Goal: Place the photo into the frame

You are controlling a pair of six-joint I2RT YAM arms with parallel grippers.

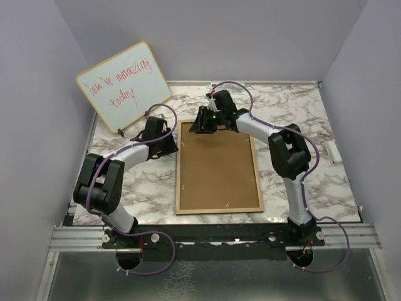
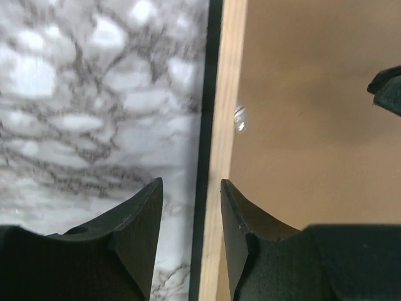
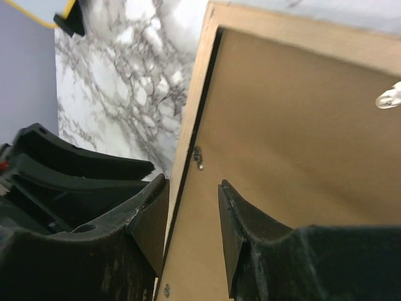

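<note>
frame (image 1: 219,209) flat on table (image 1: 301,125) centre, whiteboard (image 1: 123,84) propped behind, to its left

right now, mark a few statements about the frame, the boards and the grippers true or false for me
1. The frame lies flat on the marble table, light wood face up. True.
2. The frame's opening is empty. False: a brown board fills it.
3. The whiteboard lies on the frame. False: it stands tilted at the far left, apart from the frame.
4. The left gripper and the right gripper both have their jaws apart, near the frame's far end. True.
</note>
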